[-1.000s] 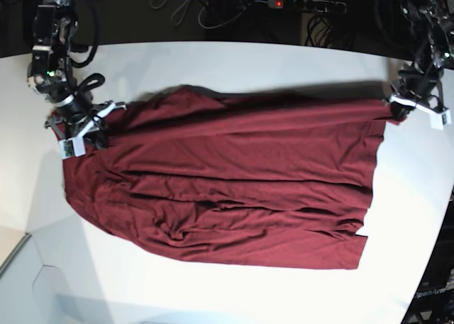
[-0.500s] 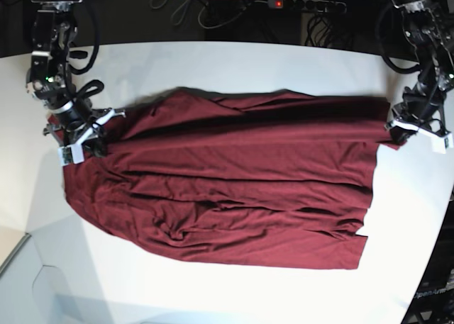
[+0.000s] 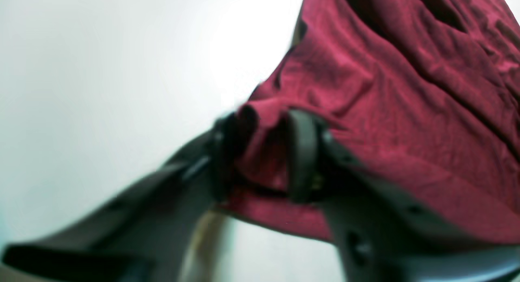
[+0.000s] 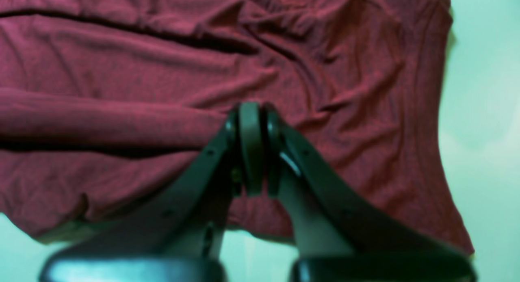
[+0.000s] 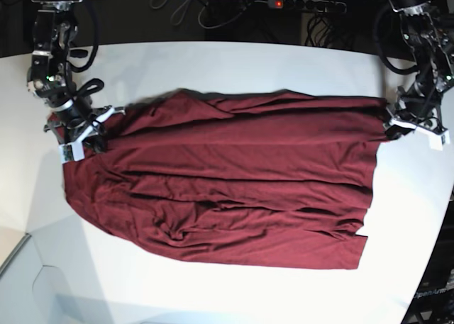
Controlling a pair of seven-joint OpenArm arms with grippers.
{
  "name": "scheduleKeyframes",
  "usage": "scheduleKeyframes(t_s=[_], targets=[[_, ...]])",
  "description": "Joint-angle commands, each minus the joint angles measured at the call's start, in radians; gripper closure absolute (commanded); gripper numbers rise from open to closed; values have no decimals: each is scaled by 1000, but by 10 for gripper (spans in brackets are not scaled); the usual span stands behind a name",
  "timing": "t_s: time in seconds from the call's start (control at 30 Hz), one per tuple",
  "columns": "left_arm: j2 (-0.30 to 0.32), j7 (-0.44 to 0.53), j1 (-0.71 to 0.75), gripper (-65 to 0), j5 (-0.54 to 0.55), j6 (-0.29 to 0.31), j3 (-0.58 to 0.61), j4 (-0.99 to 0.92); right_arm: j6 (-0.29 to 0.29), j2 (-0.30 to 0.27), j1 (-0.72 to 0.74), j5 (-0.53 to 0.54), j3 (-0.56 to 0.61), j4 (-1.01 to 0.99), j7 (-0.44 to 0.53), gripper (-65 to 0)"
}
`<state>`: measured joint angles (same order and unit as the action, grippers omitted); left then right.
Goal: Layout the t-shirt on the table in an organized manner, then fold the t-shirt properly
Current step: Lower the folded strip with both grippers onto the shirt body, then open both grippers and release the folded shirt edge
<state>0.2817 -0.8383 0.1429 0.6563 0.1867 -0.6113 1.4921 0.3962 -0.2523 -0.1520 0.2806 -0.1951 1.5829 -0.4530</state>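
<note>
- Since a second ago our left gripper (image 3: 260, 152) has parted its jaws, a soft maroon fold loose between them;
- our right gripper (image 4: 252, 148) stays pinched together above wrinkled cloth;
- the t-shirt (image 5: 234, 182) lies spread on the smooth white table (image 5: 213, 62).

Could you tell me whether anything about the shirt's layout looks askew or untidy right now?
Yes. The t-shirt lies spread on the table but not flat: long creases run across it, and its lower edge, nearest the camera in the base view, is bunched into rumpled folds.
</note>
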Motion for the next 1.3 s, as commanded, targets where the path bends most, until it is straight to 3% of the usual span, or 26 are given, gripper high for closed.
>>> scheduleKeyframes(t_s=[0.0,0.13,0.23,0.43,0.93,1.07,1.27], targets=[[18,14,-15,-257,16,3,-5,23,-9,-15,21,7,-10,15,24,-85],[18,14,-7,-290,26,3,-5,32,-12,-15,19,7,-11,24,24,-194],[18,14,22,-293,26,4,-11,86,-12,-15,18,9,-13,26,24,-232],[18,24,83,-293,15,4,-11,112,-12,-9,-22,9,-14,26,33,-240],[-5,26,44,-294,15,4,-6,-29,-7,-8,-45,10,-13,26,26,-242],[-5,26,39,-296,15,4,-6,-37,-7,-9,-64,10,-13,26,27,-290],[-19,26,40,-397,15,4,-5,-37,-7,-9,-67,10,-13,27,32,-355]])
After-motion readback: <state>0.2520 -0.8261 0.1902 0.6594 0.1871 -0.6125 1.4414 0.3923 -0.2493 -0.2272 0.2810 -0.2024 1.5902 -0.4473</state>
